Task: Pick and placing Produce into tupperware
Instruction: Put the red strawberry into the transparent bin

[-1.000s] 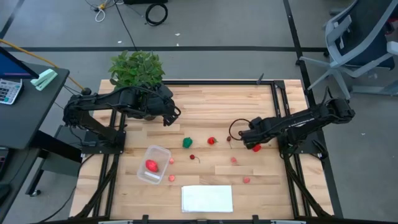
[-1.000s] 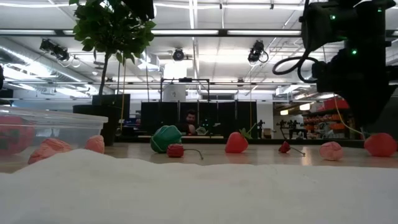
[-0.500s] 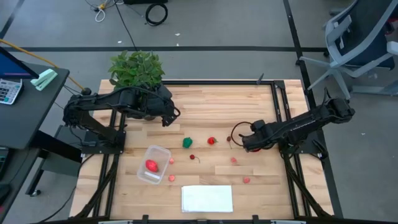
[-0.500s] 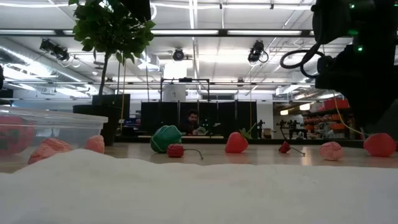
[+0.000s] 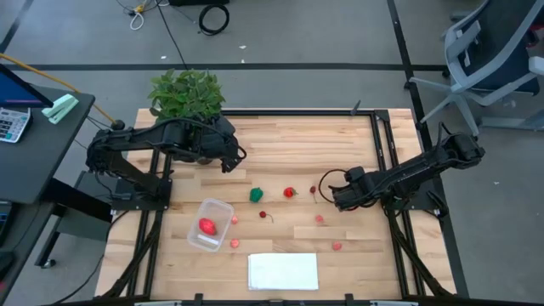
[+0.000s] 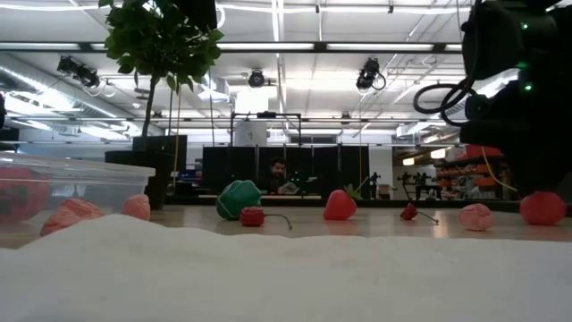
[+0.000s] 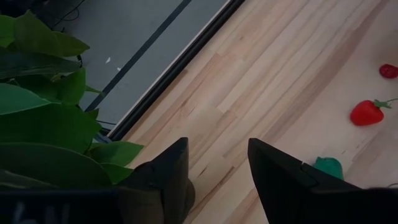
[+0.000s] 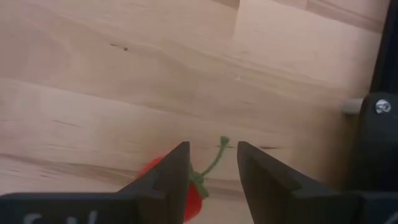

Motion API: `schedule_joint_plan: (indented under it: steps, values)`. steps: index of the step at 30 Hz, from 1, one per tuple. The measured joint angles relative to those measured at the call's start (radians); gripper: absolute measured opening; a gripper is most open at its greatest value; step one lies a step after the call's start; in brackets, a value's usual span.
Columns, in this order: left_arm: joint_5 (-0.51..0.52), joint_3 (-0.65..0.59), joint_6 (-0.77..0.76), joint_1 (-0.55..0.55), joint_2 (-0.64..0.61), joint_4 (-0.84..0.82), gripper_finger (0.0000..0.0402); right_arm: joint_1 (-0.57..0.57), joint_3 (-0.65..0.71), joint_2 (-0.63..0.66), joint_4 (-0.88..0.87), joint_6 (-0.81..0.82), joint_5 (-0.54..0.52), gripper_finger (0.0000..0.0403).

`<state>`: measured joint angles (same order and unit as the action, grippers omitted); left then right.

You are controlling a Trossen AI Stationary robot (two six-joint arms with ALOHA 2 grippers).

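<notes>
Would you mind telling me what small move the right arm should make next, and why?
Probably shift the right gripper to bring the red fruit between its fingers. In the right wrist view its fingers are open, low over the wooden table, with a red stemmed fruit mostly behind the left one, its green stem rising through the gap. The tupperware holds only one red piece so far, and the left gripper waits near the potted plant.

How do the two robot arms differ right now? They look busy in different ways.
The right gripper sits low over the table with its fingers beside a red fruit with a green stem, not yet closed on it. The left gripper holds nothing and hangs over bare wood beside the potted plant, far from the tupperware. Both have their fingers apart.
</notes>
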<state>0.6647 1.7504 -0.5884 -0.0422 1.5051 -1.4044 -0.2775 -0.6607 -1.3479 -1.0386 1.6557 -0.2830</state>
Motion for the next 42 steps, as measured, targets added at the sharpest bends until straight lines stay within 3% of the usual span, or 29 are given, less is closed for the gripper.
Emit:
schedule_joint_plan:
  steps: [15,30,42]
  values:
    - [0.000,0.000,0.000,0.000,0.000,0.000,0.0176,0.000,0.001,-0.002,0.021,0.039,-0.016,0.0142]
    - [0.000,0.000,0.000,0.000,0.000,0.000,0.0172,-0.001,0.001,-0.145,0.086,0.012,-0.014,0.0142]
    - [0.000,0.000,0.000,0.000,0.000,0.000,0.0175,-0.001,0.001,-0.136,0.102,-0.025,0.027,0.0114]
